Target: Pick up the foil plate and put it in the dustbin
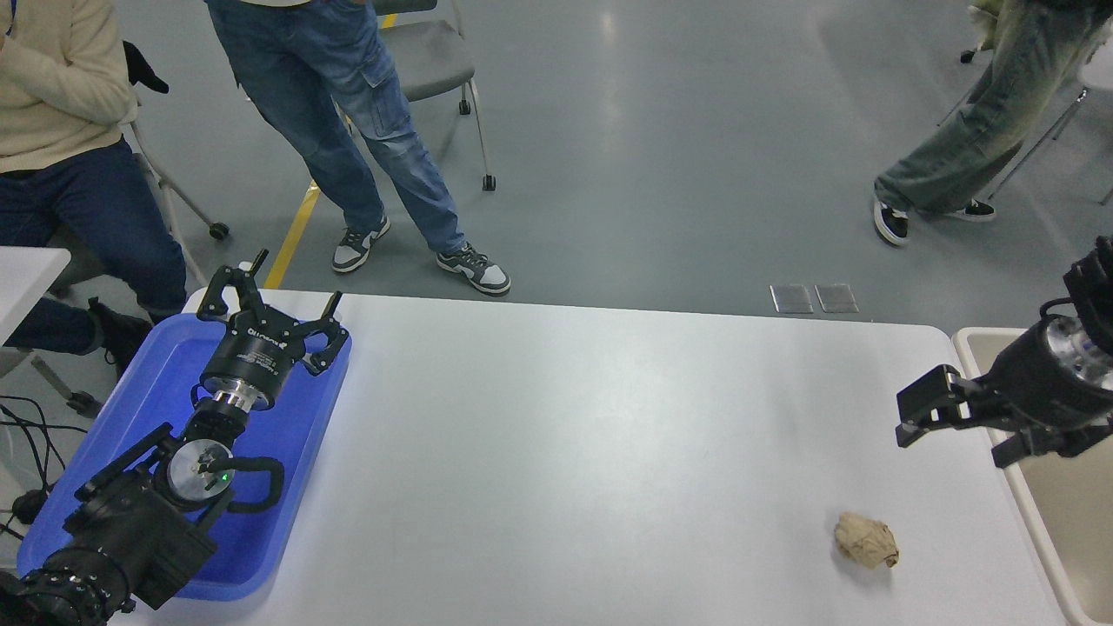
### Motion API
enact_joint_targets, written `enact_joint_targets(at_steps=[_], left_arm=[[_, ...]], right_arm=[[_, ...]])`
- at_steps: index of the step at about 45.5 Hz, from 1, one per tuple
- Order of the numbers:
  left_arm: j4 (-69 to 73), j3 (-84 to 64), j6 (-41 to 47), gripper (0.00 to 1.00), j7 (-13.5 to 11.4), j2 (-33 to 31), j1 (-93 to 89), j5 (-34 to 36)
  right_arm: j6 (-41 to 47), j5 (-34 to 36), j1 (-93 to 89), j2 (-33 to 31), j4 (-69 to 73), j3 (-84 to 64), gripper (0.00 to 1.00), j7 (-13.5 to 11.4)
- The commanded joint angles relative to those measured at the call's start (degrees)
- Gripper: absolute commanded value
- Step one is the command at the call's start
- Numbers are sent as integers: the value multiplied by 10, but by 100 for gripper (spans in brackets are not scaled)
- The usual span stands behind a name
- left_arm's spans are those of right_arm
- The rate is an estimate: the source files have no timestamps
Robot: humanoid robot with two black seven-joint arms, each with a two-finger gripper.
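We are parking our left arm at the lower left, its left gripper [271, 306] resting over the far end of the blue plastic tray [130, 417] with fingers spread and nothing between them. Our right arm is coming in from the right edge, and the right gripper [956, 430] is hanging over the white table [565, 452] just beside the rim of the beige dustbin [1026, 487]; its fingers are parted and gripping nothing. The foil plate is not showing anywhere in the head view, so we cannot tell where it is lying. A crumpled brown paper ball [866, 540] is sitting on the table near the right front, below the right gripper and apart from it. People are standing and sitting beyond the far edge.
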Motion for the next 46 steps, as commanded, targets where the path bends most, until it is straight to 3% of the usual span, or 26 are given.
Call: enact_joint_targets(at_steps=[1,10,46], left_arm=[[0,0,0,100,0,0,0,0],[0,0,0,100,0,0,1,0],[0,0,0,100,0,0,1,0]], right_arm=[[28,8,103,36,19,-26,100,0],[28,9,202,86,18,-91,100,0],[28,13,253,93,20,-120,100,0]])
